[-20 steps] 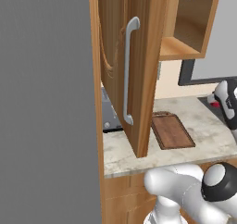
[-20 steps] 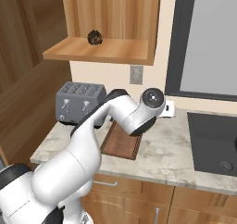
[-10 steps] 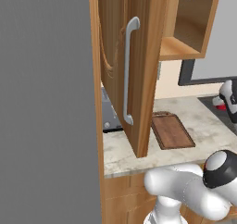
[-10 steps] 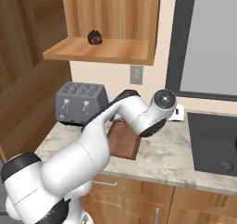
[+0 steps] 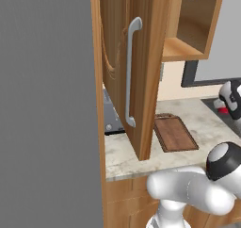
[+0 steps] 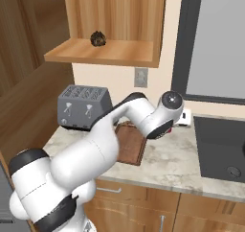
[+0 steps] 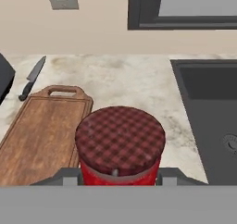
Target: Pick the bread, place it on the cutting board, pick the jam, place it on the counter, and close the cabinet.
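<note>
While carried: jam [image 7: 120, 144] clamped between the fingers [image 7: 65, 176], lid up, so it lands upright.
Below fingers: counter [image 7: 134, 84], right of cutting board [image 7: 41, 135].
Bread [image 6: 98, 38]: shelved.

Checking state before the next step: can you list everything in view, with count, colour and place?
jam: one, red jar with a dark checked lid, between the gripper's fingers over the counter, beside the cutting board.
bread: one, dark brown, on the open cabinet's shelf.
cutting board: one, reddish-brown, bare, on the counter.
counter: one, beige marbled.
cabinet: one, light wood, door open, grey bar handle.
toaster: one, grey, on the counter under the shelf.
knife: one, dark handle, on the counter by the board's handle end.
wall outlet: one, grey, below the shelf.
sink: one, dark, right of the jam.
gripper: one, shut on the jam.
</note>
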Tool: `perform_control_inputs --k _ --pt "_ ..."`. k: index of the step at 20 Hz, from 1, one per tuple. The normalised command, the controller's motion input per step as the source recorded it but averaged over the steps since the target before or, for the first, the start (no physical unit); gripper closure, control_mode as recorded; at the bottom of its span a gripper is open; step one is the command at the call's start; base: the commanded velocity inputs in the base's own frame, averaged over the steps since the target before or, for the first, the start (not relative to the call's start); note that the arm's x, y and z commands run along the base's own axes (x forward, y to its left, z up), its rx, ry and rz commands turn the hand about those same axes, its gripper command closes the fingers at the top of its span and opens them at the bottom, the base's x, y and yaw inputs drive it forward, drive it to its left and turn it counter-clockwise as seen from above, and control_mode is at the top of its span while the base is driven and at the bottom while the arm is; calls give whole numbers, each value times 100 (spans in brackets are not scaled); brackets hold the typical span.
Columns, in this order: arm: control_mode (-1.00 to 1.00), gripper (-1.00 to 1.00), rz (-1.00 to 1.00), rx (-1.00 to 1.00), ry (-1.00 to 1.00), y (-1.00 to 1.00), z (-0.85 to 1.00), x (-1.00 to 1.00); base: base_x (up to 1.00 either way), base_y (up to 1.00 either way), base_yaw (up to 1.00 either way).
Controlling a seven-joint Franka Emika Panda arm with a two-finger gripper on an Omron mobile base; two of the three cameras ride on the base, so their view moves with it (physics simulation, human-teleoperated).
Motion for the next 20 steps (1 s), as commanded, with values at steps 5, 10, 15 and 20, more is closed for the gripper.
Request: perform_control_inputs --k 5,10,15,20 --pt "-100 100 -8 0 0 1 -33 40 0 0 0" --pt "-100 100 -10 0 0 1 -26 40 0 0 0" --pt "-100 100 -6 0 0 0 -31 26 0 0 0" --pt "-100 100 -3 0 0 0 -34 7 0 0 0"
